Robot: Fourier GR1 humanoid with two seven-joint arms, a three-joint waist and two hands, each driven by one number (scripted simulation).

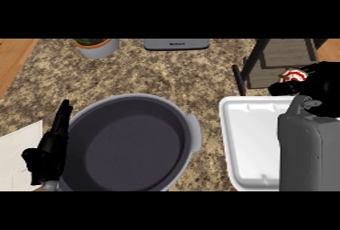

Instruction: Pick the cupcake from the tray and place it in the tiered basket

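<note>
My right hand (317, 81) is raised at the right edge, its fingers curled round the cupcake (293, 76), whose red and white top shows between them. It hangs in front of the dark tiered basket (279, 56) at the upper right, just above the far end of the white tray (249, 134). The grey right forearm hides the tray's right part. My left hand (51, 148) rests at the lower left with its fingers straight, beside the rim of a big grey pot.
A large grey pot (129, 143) with a side handle fills the middle. A white sheet (16, 155) lies at the lower left. At the back stand a potted plant (98, 46) and a grey appliance (176, 44). A wooden surface (13, 56) borders the counter's left.
</note>
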